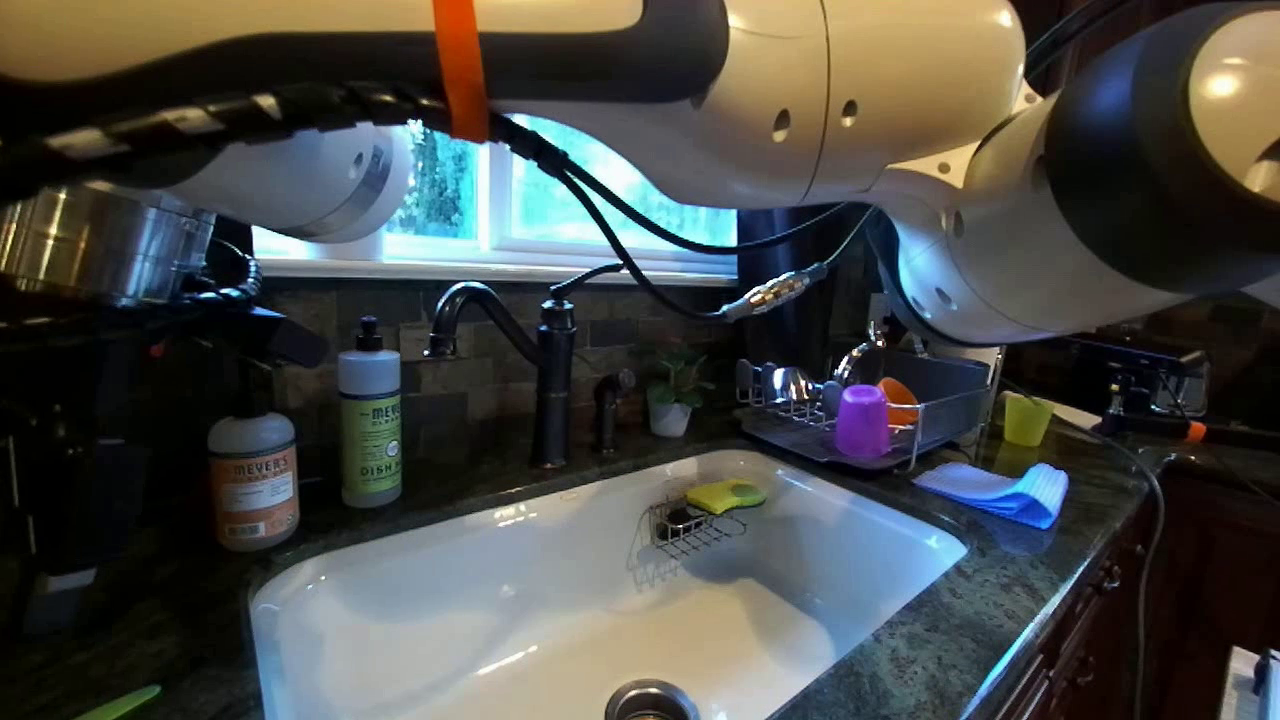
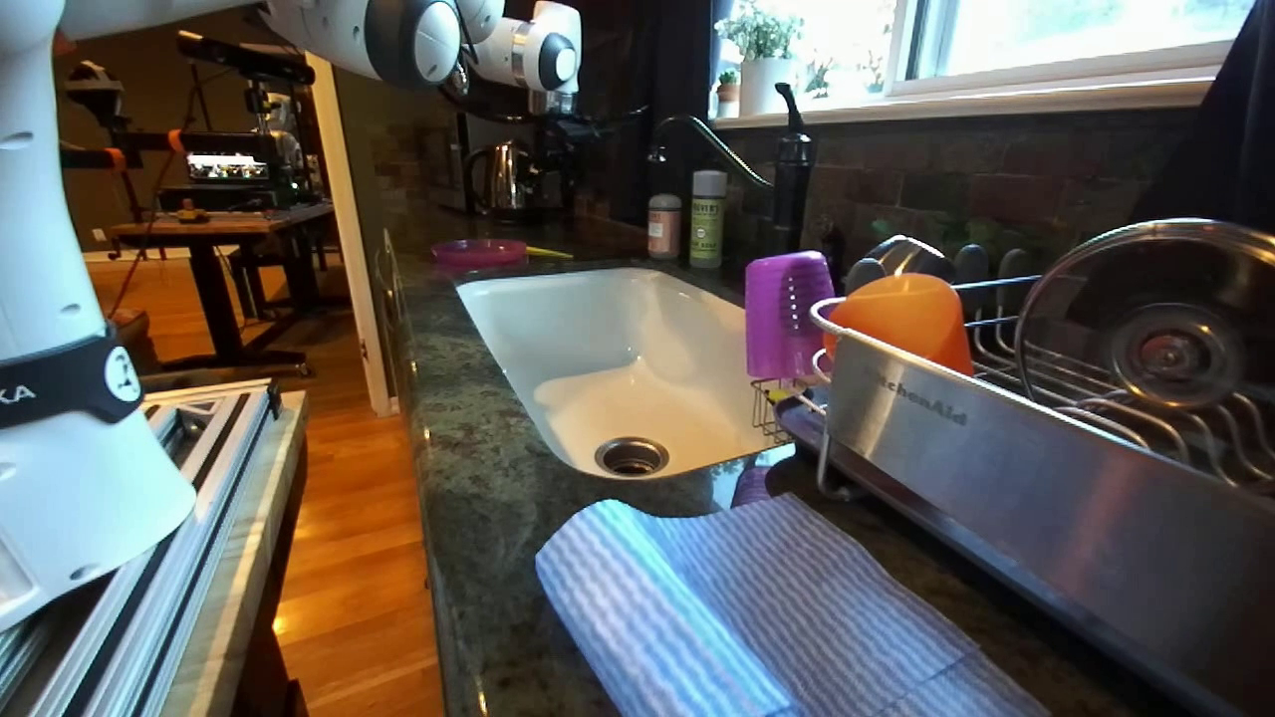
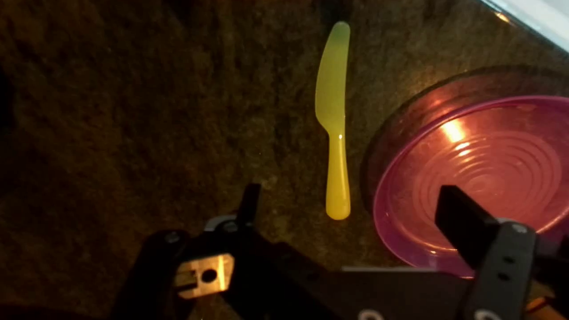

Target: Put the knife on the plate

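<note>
Hovering, jaws apart, my tool (image 3: 351, 191) faces the yellow knife (image 3: 335, 122) at 12 o'clock in the wrist view, handle nearest, long axis running 6 to 12.

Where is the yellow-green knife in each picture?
In an exterior view: knife in the bottom-left corner, cropped.
In an exterior view: knife above and left of centre, beside the purple plate.
Wrist view: knife slightly right of centre, left of the purple plate.
Shared landmark: white sink, barely visible at top right in the wrist view.
</note>
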